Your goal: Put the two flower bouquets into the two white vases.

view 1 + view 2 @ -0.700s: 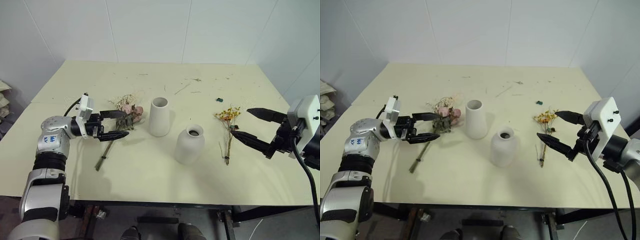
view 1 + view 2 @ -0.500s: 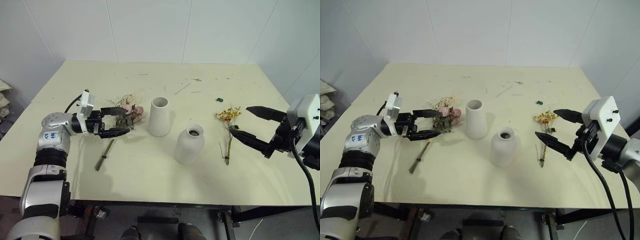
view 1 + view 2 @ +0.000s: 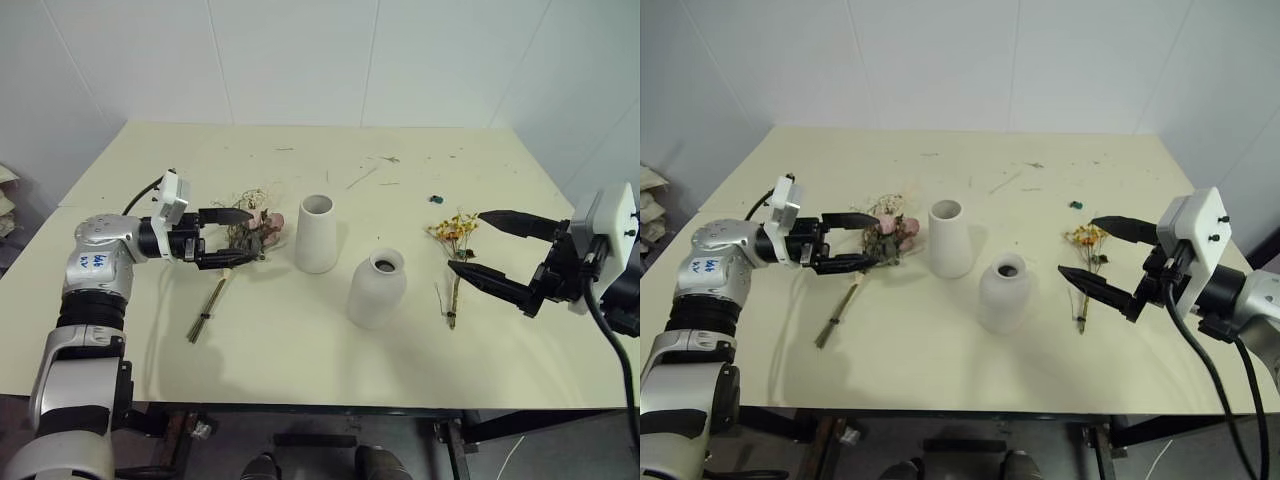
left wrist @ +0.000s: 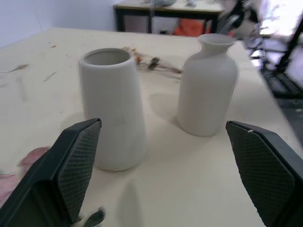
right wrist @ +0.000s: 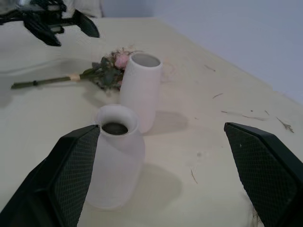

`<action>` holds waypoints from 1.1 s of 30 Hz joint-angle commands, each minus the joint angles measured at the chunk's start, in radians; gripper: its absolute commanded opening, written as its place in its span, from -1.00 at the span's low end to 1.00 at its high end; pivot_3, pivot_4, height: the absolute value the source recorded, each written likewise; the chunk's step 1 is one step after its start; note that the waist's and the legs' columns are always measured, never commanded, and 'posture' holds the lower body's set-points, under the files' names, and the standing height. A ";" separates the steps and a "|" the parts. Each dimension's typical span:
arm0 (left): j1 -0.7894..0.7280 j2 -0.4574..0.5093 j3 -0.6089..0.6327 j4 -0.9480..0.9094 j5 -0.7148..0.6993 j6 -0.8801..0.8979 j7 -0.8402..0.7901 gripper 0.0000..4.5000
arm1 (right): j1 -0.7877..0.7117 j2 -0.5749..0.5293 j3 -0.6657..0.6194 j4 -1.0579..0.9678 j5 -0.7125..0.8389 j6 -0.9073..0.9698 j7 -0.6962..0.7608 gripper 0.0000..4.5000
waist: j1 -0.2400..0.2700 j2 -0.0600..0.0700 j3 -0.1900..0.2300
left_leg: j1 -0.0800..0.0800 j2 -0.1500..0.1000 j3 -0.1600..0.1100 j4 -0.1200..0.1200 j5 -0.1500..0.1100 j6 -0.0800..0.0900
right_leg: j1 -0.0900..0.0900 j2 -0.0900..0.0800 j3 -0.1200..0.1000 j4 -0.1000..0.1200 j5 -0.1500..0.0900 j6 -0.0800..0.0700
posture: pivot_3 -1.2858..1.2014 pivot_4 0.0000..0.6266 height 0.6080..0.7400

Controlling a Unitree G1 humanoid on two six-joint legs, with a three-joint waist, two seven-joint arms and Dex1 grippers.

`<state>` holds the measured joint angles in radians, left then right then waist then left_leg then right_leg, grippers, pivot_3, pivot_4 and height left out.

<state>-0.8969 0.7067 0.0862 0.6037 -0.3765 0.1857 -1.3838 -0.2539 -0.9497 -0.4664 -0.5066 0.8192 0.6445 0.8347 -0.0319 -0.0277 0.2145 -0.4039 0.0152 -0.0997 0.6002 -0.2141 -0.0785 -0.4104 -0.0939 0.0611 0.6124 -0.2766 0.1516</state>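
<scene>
Now left tool [image 3: 232,239] nearer the rose bunch [image 3: 252,228].

The left arm [image 3: 97,262] carries small blue marks on its silver casing, but they are too small to read.

I have both arms raised and level, left tool [image 3: 232,239] and right tool [image 3: 488,247] gaping wide, pointing inward toward each other.

1. A pale cream rectangular desk [image 3: 300,360] with a matte top stands against white panelled walls [image 3: 300,60].
2. Another black-framed table [image 4: 165,12] stands across the room.
</scene>
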 commanded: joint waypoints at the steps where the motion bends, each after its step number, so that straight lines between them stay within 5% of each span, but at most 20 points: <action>1: 0.045 0.035 0.030 -0.177 -0.016 0.157 0.115 1.00 | -0.041 -0.038 0.022 0.058 -0.024 -0.055 0.082 0.97 | 0.003 0.000 0.000 | 0.000 0.000 0.000 0.000 0.000 0.000 | 0.000 0.000 0.000 0.000 0.000 0.000 | 0.03 -0.52 1.00; 12: 0.104 0.119 -0.064 -0.597 0.081 0.673 0.463 1.00 | -0.193 0.005 0.182 0.269 -0.132 -0.203 0.234 0.97 | 0.003 0.000 0.000 | 0.000 0.000 0.000 0.000 0.000 0.000 | 0.000 0.000 0.000 0.000 0.000 0.000 | 0.03 -0.52 1.00; 33: -0.057 0.044 -0.301 -0.442 0.177 1.084 0.677 1.00 | -0.177 -0.001 0.133 0.236 -0.115 -0.167 0.228 0.97 | 0.004 0.000 0.000 | 0.000 -0.001 0.000 0.000 0.000 0.000 | 0.000 0.000 0.000 0.000 0.000 0.000 | 0.03 -0.52 1.00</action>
<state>-0.9265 0.7533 -0.2055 0.1414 -0.2206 1.2655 -0.7171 -0.4224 -0.9385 -0.2946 -0.2364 0.7009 0.4810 1.0759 -0.0279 -0.0276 0.2148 -0.4044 0.0143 -0.0999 0.6001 -0.2142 -0.0787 -0.4106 -0.0940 0.0611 0.6123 -0.2767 0.1520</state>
